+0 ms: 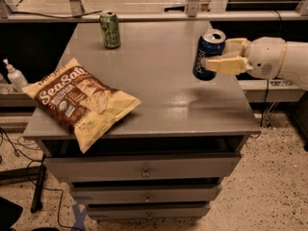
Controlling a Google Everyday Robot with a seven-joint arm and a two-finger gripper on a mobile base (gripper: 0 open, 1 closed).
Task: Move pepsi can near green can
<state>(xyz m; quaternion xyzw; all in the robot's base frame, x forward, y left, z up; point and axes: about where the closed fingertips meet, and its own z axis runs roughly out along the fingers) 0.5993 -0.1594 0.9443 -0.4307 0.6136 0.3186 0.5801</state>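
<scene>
The pepsi can, dark blue with white lettering and a silver top, is held in my gripper and hangs a little above the right side of the grey table. My gripper comes in from the right on a white arm, its cream fingers shut on the can's sides. The green can stands upright at the far left of the tabletop, well apart from the pepsi can.
A Sea Salt chip bag lies at the front left, hanging over the table edge. Drawers sit below the top. A metal rail runs behind the table. A white bottle stands left of the table.
</scene>
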